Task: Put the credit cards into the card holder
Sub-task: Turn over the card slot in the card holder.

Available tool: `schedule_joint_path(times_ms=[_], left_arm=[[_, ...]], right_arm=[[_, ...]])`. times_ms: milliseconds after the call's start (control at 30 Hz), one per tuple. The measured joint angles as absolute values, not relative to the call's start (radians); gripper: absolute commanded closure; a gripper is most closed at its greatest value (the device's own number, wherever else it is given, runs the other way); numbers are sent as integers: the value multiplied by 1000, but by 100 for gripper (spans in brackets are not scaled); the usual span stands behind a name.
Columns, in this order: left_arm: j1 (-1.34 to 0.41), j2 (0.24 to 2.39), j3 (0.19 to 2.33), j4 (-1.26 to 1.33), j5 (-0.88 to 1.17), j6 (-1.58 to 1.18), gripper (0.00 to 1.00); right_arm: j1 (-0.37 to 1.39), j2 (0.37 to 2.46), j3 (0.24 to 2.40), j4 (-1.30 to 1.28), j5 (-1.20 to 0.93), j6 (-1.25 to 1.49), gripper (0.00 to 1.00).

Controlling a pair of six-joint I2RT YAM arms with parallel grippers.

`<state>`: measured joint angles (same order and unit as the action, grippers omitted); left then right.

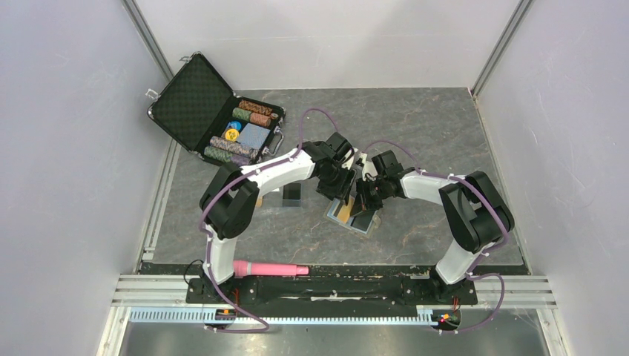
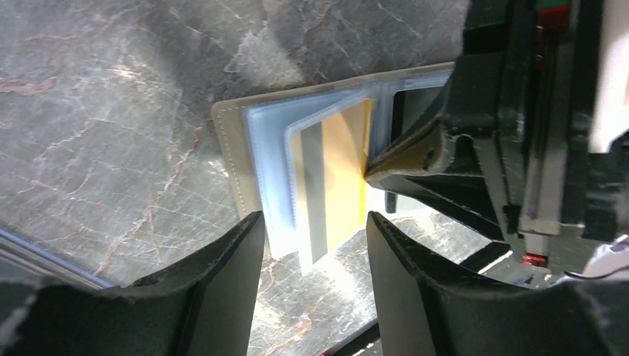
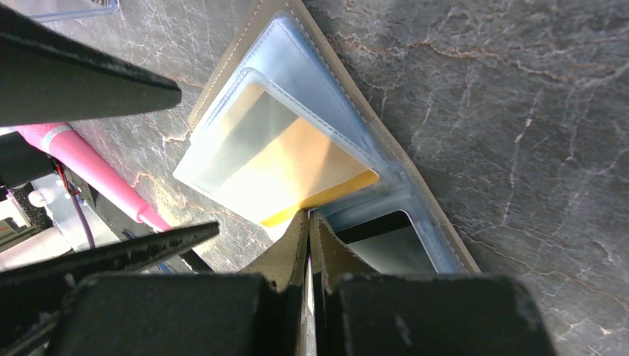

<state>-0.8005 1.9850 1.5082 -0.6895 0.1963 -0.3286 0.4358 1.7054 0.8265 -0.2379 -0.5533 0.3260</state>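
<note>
Orange card almost seated, at least one more to go
Card holder (image 2: 231, 159) lies open flat on the table (image 1: 445, 133), between your two grippers. The orange-gold card (image 3: 311, 159) is in a clear sleeve, with a strip of its edge not yet in at the sleeve mouth. Your right gripper (image 3: 308, 222) is pinched fully closed with nothing in it, its tips against that exposed edge, so I'd say you're on the final push. Your left gripper (image 2: 313, 222) is about half open and empty, straddling the holder's near edge. The black card (image 3: 378, 241) looks seated in the other pocket. An orange sliver (image 1: 259, 200) by your left arm is probably the second orange card, not yet in. Closing the holder, if wanted, is not done
</note>
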Motion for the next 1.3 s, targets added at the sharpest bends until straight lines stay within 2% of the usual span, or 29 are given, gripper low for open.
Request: schedule_joint_path(times_ms=[567,600,700,767,867,1200,1300], left_arm=[[-801,2037,1535,-694,301,-327,43],[-801,2038,1536,-694,301,-327,47],[-800,2042,1538,-695,316,-328,68],[-798,2043,1538,-693,334,-328,86],[-795,2044,1538,-689,359,-329,98],[-787,2044,1568,-693,356,-330,97],[-786,2044,1586,-709,317,-331,86]], right_arm=[[435,1707,826,-238,-553,344,100],[435,1707,826,-238,-553,344,100],[435,1707,826,-238,-553,350,100],[435,1707,826,-238,-553,352,100],[435,1707,827,-239,-553,353,100],[423,1641,830,-274,-488,363,99],[399,1593,832,-289,-476,356,99]])
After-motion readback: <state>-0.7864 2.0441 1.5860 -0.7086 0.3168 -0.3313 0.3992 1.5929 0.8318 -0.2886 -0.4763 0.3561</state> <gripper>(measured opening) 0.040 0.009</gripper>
